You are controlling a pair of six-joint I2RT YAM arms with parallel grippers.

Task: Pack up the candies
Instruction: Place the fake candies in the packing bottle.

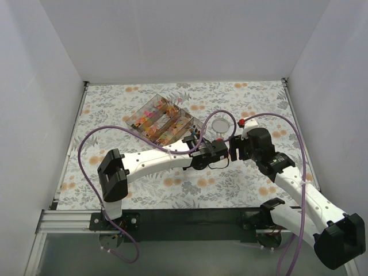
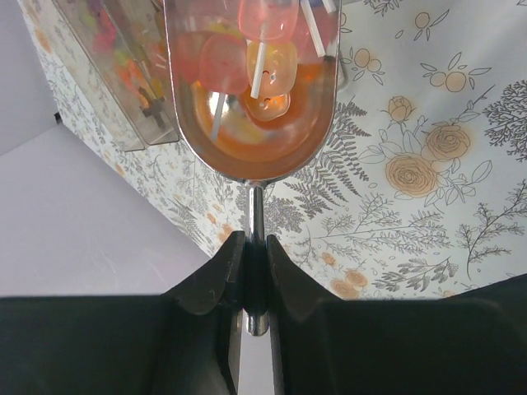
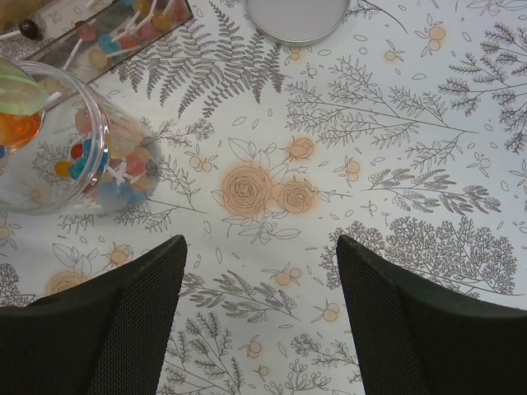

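My left gripper (image 2: 256,255) is shut on the thin handle of a metal scoop (image 2: 251,123), which holds a few orange and pink candies (image 2: 268,70) on white sticks. In the top view this gripper (image 1: 206,150) is just right of a clear compartment box (image 1: 161,118) full of mixed-colour candies. A clear jar (image 3: 62,144) partly filled with candies stands left of my right gripper (image 3: 259,276), which is open and empty above the tablecloth. The scoop's tip (image 3: 16,95) hangs over the jar's mouth. In the top view my right gripper (image 1: 234,148) faces the left one.
A round grey lid (image 3: 296,16) lies flat beyond the right gripper, also in the top view (image 1: 221,125). White walls enclose the table on three sides. Purple cables loop above both arms. The tablecloth carries orange flower prints.
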